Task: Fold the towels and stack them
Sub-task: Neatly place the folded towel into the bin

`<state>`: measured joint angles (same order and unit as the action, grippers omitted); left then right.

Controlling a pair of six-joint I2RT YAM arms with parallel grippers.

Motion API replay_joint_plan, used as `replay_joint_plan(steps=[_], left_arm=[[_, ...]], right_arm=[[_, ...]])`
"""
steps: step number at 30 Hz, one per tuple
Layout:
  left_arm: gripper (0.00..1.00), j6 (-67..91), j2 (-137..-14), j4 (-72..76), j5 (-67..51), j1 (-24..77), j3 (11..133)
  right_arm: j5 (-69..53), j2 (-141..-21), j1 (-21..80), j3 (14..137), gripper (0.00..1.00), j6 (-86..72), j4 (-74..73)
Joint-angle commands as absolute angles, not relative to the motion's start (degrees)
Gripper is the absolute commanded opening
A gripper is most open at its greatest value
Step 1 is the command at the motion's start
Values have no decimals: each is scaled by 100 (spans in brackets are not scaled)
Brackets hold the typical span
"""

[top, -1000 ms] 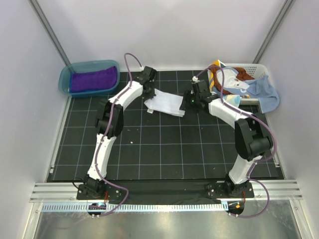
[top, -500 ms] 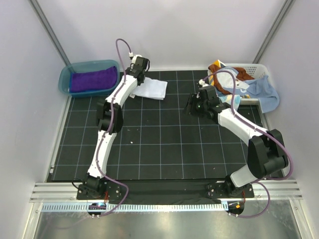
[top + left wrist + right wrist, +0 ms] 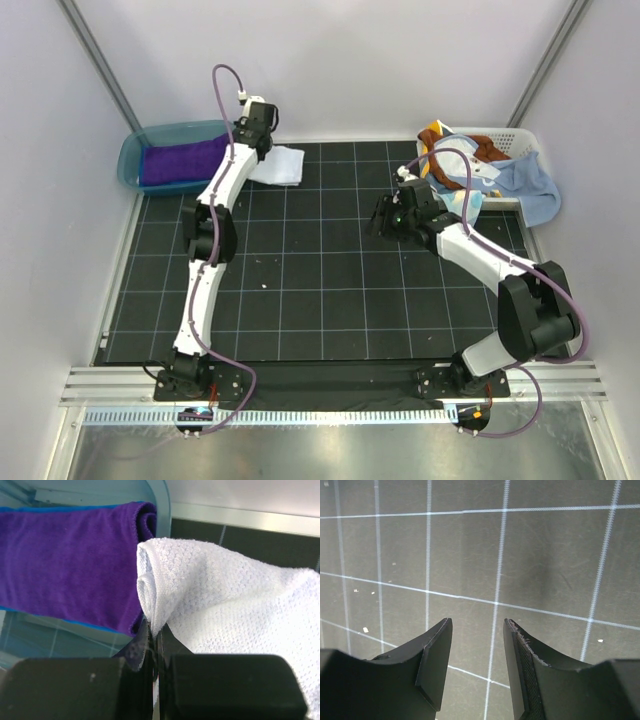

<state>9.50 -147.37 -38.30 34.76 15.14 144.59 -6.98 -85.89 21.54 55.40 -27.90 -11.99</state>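
Clamping the edge of a folded white towel (image 3: 225,595) just beside the purple towel (image 3: 65,560) in the teal tub (image 3: 126,165), the shut left pincer (image 3: 152,645) probably needs to carry it squarely over that towel before releasing, while the right pincer (image 3: 477,645) hangs open and empty above the worktop (image 3: 545,555).

You have bright, even overhead light, with soft shadows on the mat (image 3: 320,300). The metal strip (image 3: 320,455) at the near edge glares. In your left wrist view the white towel (image 3: 235,595) looks almost blown out.

No readable text, label or number anywhere.
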Motion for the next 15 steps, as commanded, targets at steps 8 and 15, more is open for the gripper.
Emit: replay_joint_plan(steps=[8, 15], left_arm=[[0, 545, -14107, -3463, 3683, 1249, 14678], [0, 510, -13817, -3235, 3595, 1073, 14494]], right_arm=[[-782, -8271, 2382, 5634, 52, -2830, -975], [-677, -8227, 2470, 5695, 51, -2760, -1064]])
